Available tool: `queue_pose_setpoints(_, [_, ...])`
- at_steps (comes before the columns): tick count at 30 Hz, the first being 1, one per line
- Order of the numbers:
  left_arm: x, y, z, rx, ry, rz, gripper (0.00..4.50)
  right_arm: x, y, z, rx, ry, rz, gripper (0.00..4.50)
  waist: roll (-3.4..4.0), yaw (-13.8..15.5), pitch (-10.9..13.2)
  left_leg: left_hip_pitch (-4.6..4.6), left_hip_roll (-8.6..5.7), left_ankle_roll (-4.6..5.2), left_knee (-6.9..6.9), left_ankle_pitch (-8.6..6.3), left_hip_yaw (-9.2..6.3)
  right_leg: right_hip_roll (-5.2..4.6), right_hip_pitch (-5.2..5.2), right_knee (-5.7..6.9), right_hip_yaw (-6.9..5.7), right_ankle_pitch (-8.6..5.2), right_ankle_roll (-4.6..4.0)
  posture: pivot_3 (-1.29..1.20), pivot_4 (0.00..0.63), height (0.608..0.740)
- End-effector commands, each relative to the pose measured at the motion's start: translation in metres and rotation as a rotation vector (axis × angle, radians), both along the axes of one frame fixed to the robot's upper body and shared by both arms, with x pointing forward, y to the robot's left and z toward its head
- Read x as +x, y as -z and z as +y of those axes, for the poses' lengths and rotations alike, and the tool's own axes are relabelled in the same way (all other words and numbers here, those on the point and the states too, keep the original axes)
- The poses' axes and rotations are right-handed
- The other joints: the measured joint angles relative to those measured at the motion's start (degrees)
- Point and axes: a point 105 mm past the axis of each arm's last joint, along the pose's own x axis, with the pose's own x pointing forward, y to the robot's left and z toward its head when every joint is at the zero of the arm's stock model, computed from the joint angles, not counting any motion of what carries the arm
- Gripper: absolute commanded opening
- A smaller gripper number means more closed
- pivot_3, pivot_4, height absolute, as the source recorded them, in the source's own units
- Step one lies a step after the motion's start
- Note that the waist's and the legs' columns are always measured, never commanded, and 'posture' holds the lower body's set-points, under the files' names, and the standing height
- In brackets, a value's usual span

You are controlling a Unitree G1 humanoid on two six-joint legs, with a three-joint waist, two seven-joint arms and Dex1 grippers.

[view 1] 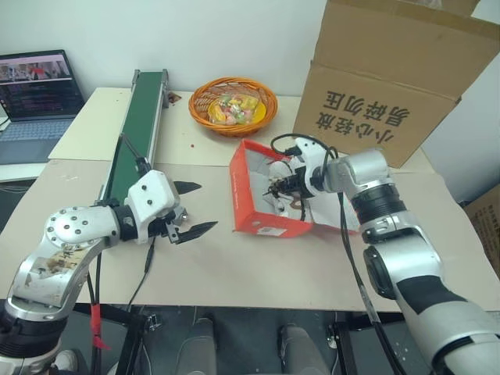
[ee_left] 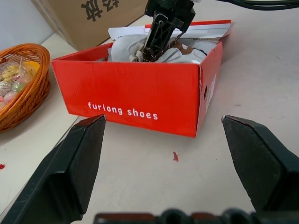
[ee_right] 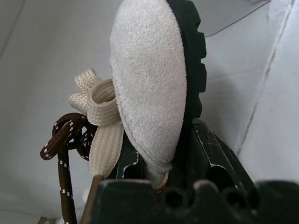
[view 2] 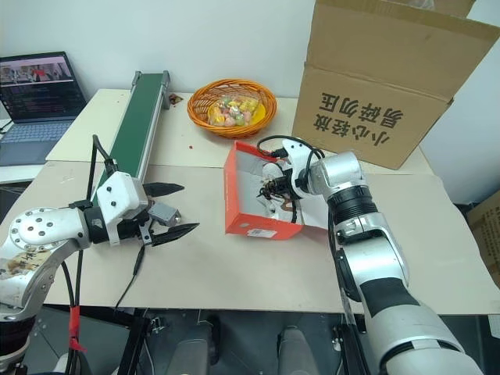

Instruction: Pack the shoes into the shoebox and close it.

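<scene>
Right pincer (view 1: 280, 187): clamped on one white suede shoe with black sole (ee_right: 149, 79), inside the red cardboard shoebox (view 1: 266, 223).
Left pincer (view 1: 191, 208): wide open, empty, beside the shoebox.
Count: one shoebox on the bench (view 1: 234, 273); shoes inside, number unclear.

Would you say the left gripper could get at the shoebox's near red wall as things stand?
Probably yes: the left gripper is open and faces the shoebox, with bare table between them.
</scene>
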Motion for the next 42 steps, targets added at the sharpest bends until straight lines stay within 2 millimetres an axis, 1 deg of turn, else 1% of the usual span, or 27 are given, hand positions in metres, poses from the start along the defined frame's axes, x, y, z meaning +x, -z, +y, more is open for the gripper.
queue_pose_setpoints(1, [-0.004, -0.012, -0.004, -0.001, 0.017, -0.055, 4.25, 0.002, -0.006, 0.008, -0.003, -0.041, -0.042, 0.88, 0.00, 0.0, 0.0, 0.00, 0.00, 0.00, 0.00, 0.00, 0.00, 0.00, 0.00, 0.01, 0.00, 0.00, 0.00, 0.00, 0.150, 0.721])
queue_pose_setpoints(2, [-0.004, -0.013, -0.005, -0.003, 0.016, -0.060, 4.25, 0.000, -0.003, 0.009, -0.003, -0.044, -0.031, 0.88, 0.00, 0.0, 0.0, 0.00, 0.00, 0.00, 0.00, 0.00, 0.00, 0.00, -0.01, 0.01, 0.00, 0.00, 0.01, 0.00, 0.150, 0.721])
queue_pose_setpoints(4, [-0.003, -0.015, -0.005, -0.007, 0.016, -0.068, 4.28, -0.001, 0.002, 0.010, 0.001, -0.040, -0.019, 1.80, 0.00, 0.0, 0.0, 0.01, 0.00, 0.00, 0.00, 0.00, 0.00, 0.01, -0.01, 0.02, 0.00, 0.01, 0.02, 0.00, 0.150, 0.721])
queue_pose_setpoints(5, [-0.003, -0.016, -0.006, -0.009, 0.016, -0.070, 4.28, -0.001, 0.003, 0.010, 0.012, -0.035, -0.014, 1.97, 0.00, 0.0, 0.0, 0.01, 0.00, 0.00, 0.00, 0.00, 0.00, 0.01, 0.00, 0.02, 0.00, 0.01, 0.03, 0.00, 0.150, 0.721])
queue_pose_setpoints(7, [-0.002, -0.017, -0.006, -0.012, 0.015, -0.072, 4.28, -0.001, 0.003, 0.011, 0.021, -0.034, -0.014, 2.75, 0.00, 0.2, 0.0, 0.00, 0.00, 0.00, 0.00, 0.00, 0.00, 0.00, 0.01, 0.03, 0.00, 0.01, 0.04, 0.00, 0.150, 0.721])
queue_pose_setpoints(8, [-0.002, -0.017, -0.006, -0.014, 0.014, -0.074, 4.28, -0.001, 0.002, 0.012, 0.019, -0.036, -0.016, 2.96, 0.00, 0.2, 0.0, 0.01, 0.00, 0.00, 0.01, 0.00, 0.00, 0.00, 0.01, 0.03, 0.00, 0.01, 0.03, 0.00, 0.150, 0.721])
queue_pose_setpoints(10, [-0.002, -0.018, -0.008, -0.023, 0.016, -0.072, 4.28, -0.002, 0.000, 0.016, 0.017, -0.056, -0.027, 3.79, 0.00, 0.3, 0.0, 0.01, 0.00, -0.01, 0.01, 0.00, 0.00, 0.00, 0.02, 0.03, 0.00, 0.01, 0.03, 0.00, 0.150, 0.721])
queue_pose_setpoints(12, [-0.002, -0.019, -0.009, -0.030, 0.020, -0.071, 4.28, -0.003, -0.007, 0.022, 0.038, -0.085, -0.043, 4.38, 0.00, 0.2, 0.0, 0.01, 0.00, -0.01, 0.01, 0.00, 0.00, 0.00, 0.02, 0.03, 0.00, 0.01, 0.03, 0.00, 0.150, 0.721])
queue_pose_setpoints(17, [-0.002, -0.020, -0.009, -0.039, 0.017, -0.064, 4.28, -0.006, -0.025, 0.035, 0.069, -0.130, -0.089, 4.38, 0.00, 0.2, 0.0, 0.01, 0.00, 0.00, 0.01, 0.00, 0.00, 0.01, -0.01, 0.07, 0.00, 0.08, 0.17, 0.00, 0.150, 0.721])
queue_pose_setpoints(20, [-0.001, -0.020, -0.009, -0.037, 0.018, -0.062, 4.28, -0.010, -0.042, 0.046, 0.085, -0.180, -0.141, 4.38, 0.00, 0.2, 0.0, 0.01, 0.00, -0.01, 0.01, 0.00, 0.00, 0.01, -0.01, 0.08, 0.00, 0.07, 0.17, 0.00, 0.150, 0.721])
queue_pose_setpoints(23, [-0.001, -0.021, -0.010, -0.039, 0.020, -0.061, 4.28, -0.013, -0.054, 0.053, 0.095, -0.211, -0.179, 4.38, 0.00, 0.2, 0.0, 0.01, 0.00, -0.01, 0.01, -0.01, -0.01, 0.01, -0.01, 0.08, 0.00, 0.07, 0.17, 0.00, 0.150, 0.721])
queue_pose_setpoints(27, [-0.001, -0.022, -0.010, -0.046, 0.020, -0.064, 4.28, -0.014, -0.059, 0.053, 0.090, -0.222, -0.215, 4.38, 0.00, 0.3, 0.0, 0.01, 0.00, -0.01, 0.01, -0.01, -0.01, 0.01, 0.00, 0.08, 0.00, 0.03, 0.09, 0.00, 0.150, 0.721])
queue_pose_setpoints(30, [0.000, -0.022, -0.009, -0.045, 0.011, -0.080, 4.28, -0.011, -0.066, 0.050, 0.059, -0.225, -0.288, 4.38, 0.00, 0.3, 0.0, 0.01, 0.00, -0.01, 0.01, -0.01, -0.01, 0.01, -0.01, 0.08, 0.00, 0.03, 0.09, 0.00, 0.150, 0.721])
queue_pose_setpoints(34, [0.005, -0.023, -0.007, -0.080, -0.042, -0.105, 4.28, -0.007, -0.089, 0.045, 0.084, -0.229, -0.402, 4.38, 0.00, 0.3, 0.0, 0.01, 0.00, -0.01, 0.01, -0.01, -0.01, 0.01, -0.01, 0.08, 0.00, 0.03, 0.10, 0.00, 0.150, 0.721])
queue_pose_setpoints(35, [0.007, -0.022, -0.005, -0.100, -0.071, -0.118, 4.28, -0.008, -0.100, 0.045, 0.140, -0.230, -0.431, 4.38, 0.00, 0.3, 0.0, 0.01, 0.00, -0.01, 0.01, -0.01, -0.01, 0.01, -0.01, 0.08, 0.00, 0.04, 0.11, 0.00, 0.150, 0.721])
queue_pose_setpoints(38, [0.015, -0.017, 0.006, -0.143, -0.200, -0.158, 4.28, -0.018, -0.142, 0.042, 0.289, -0.278, -0.599, 4.38, 0.00, 0.3, 0.0, 0.01, 0.00, -0.01, 0.03, 0.00, -0.01, 0.01, 0.01, 0.08, 0.00, 0.08, 0.19, 0.00, 0.150, 0.721])
queue_pose_setpoints(39, [0.019, -0.018, 0.010, -0.159, -0.252, -0.186, 4.28, -0.023, -0.152, 0.040, 0.330, -0.296, -0.646, 4.38, -0.01, 0.3, 0.0, 0.01, 0.00, 0.00, 0.03, 0.00, 0.00, 0.01, 0.00, 0.08, 0.00, 0.08, 0.20, 0.00, 0.150, 0.721])
queue_pose_setpoints(41, [0.027, -0.022, 0.025, -0.243, -0.406, -0.244, 4.28, -0.052, -0.174, 0.039, 0.489, -0.404, -0.733, 4.38, -0.01, 0.5, 0.0, 0.00, 0.01, 0.00, 0.02, 0.00, -0.02, 0.02, 0.00, 0.08, 0.00, 0.07, 0.21, 0.00, 0.150, 0.721])
queue_pose_setpoints(42, [0.032, -0.023, 0.033, -0.292, -0.495, -0.267, 4.28, -0.070, -0.177, 0.039, 0.565, -0.478, -0.745, 4.38, -0.02, 0.7, 0.0, 0.00, 0.01, 0.01, 0.03, 0.01, -0.04, 0.04, 0.04, 0.08, 0.00, 0.06, 0.24, 0.00, 0.150, 0.721])
